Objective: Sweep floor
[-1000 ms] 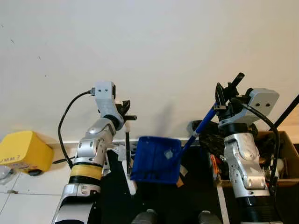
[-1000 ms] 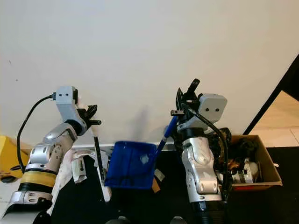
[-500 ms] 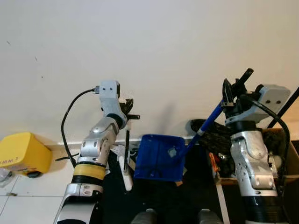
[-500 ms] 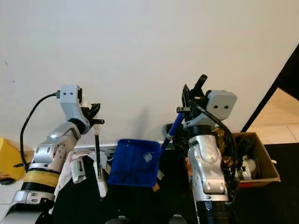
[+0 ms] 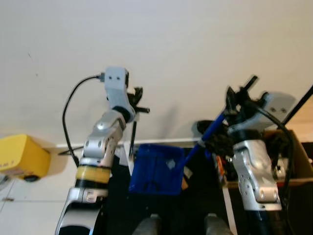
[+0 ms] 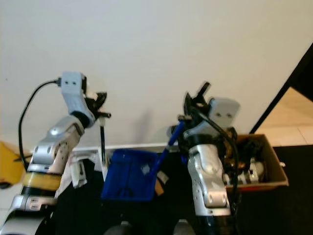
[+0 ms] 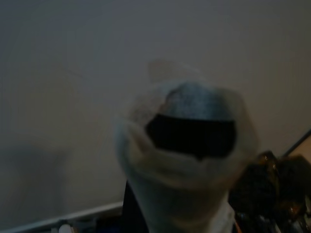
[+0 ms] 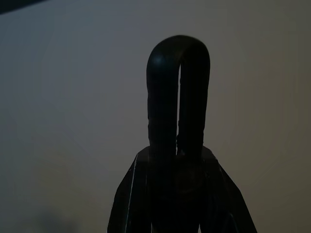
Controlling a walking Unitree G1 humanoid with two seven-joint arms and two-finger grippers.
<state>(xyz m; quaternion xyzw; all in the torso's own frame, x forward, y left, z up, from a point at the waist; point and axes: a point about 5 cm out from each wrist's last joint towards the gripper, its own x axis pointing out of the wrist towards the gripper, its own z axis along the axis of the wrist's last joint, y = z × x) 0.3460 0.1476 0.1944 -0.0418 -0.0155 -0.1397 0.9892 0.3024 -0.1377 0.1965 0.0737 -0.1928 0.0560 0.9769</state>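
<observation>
The blue dustpan is hanging low in the middle, between the two arms, tilted over the dark floor right in front of the white wall. Its blue handle is running up and to the right into the right gripper, whose fingers are pinching it near the top. There's a small pale scrap sitting in the pan; can't tell what it is.

The left gripper is clamping the thin black broom stick, which is dropping straight down beside the dustpan's left edge. In the left wrist view a blurry white thing with a dark opening is sitting right at the fingers.

Off to the right, a cardboard box is holding a jumble of dark cables and bits. A yellow box is sitting on the floor at far left.

Compared with a second ago, the whole view has shifted, the left arm is reaching up higher, and the broom's white lower end is only partly showing next to the pan. The dustpan is sitting a bit further left and lower.

Both arms are bending up at the elbow, wrists raised toward the wall.
</observation>
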